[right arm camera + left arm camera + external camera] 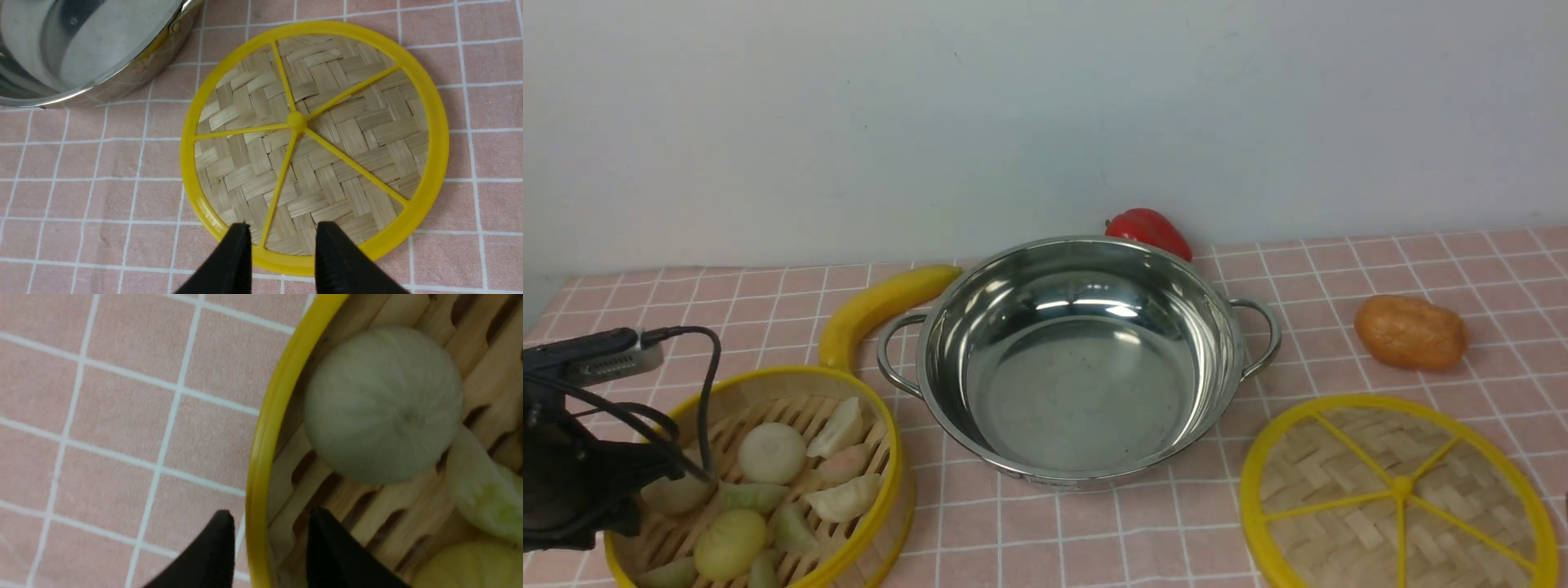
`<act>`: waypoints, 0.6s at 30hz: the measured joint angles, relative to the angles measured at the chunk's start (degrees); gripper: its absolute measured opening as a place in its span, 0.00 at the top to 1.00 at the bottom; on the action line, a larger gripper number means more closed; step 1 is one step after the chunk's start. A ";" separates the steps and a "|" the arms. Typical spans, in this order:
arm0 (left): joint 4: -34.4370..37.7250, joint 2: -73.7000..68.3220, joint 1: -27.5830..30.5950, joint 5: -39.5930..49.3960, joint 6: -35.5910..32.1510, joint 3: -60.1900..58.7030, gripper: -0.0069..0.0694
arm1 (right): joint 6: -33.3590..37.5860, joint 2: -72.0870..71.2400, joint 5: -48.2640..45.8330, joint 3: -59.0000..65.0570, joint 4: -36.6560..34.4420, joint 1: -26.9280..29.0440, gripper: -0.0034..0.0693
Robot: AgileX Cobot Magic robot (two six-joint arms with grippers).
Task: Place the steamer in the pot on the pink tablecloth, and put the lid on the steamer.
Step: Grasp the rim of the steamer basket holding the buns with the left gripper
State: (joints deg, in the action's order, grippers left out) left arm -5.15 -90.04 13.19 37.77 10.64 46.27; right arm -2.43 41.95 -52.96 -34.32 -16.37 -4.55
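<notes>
Straddling yellow rim of round slatted bamboo steamer [265, 437], left gripper [269, 522] jaws parted, nothing held; steamer on pink checked tablecloth [1339, 269] beside empty shiny steel pot [1078, 367]. Over flat woven lid [310, 163], right gripper [282, 232] spread, empty. Risk: one-sided rim pinch tilts steamer, dumplings [849, 498] spill.

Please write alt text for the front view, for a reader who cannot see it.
An empty steel pot stands on a pink tablecloth. Left of it the left arm reaches over a steamer full of dumplings; right of it lies the woven lid.
</notes>
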 joint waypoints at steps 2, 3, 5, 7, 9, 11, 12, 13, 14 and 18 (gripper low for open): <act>0.00 -1.57 0.00 -1.56 0.40 0.00 0.60 | 0.00 0.00 0.00 0.00 0.00 0.00 0.62; 0.00 -2.80 0.00 -2.53 0.61 0.05 0.61 | 0.00 0.00 0.00 0.00 0.00 0.00 0.62; 0.00 -4.45 0.00 -3.33 1.03 0.09 0.66 | 0.07 0.00 0.00 0.00 0.00 0.00 0.62; -0.13 -6.15 0.28 -3.30 1.39 0.49 0.75 | 0.11 0.00 0.00 0.00 0.00 0.00 0.62; -0.20 -6.47 0.63 -3.22 1.54 1.09 0.83 | 0.11 0.00 -0.02 0.00 -0.05 0.00 0.62; 0.02 -6.97 1.59 -1.64 1.47 2.25 0.88 | 0.11 0.00 -0.07 0.00 -0.26 0.00 0.62; 0.02 -7.03 2.40 -0.31 1.47 3.03 0.88 | 0.11 0.00 -0.07 0.00 -0.48 0.00 0.62; -0.10 -6.97 3.03 1.18 1.42 3.71 0.88 | 0.11 0.00 -0.07 0.00 -0.60 0.00 0.62; -0.06 -6.91 3.19 1.18 1.42 3.90 0.88 | 0.11 0.00 -0.07 0.00 -0.63 0.00 0.62; -3.10 -4.69 8.25 9.43 -0.07 9.90 0.88 | 0.11 0.00 -0.18 0.00 -0.89 0.00 0.62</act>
State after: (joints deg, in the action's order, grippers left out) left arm -8.25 -94.72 21.44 47.21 10.57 56.17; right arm -2.32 41.95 -53.14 -34.32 -17.26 -4.55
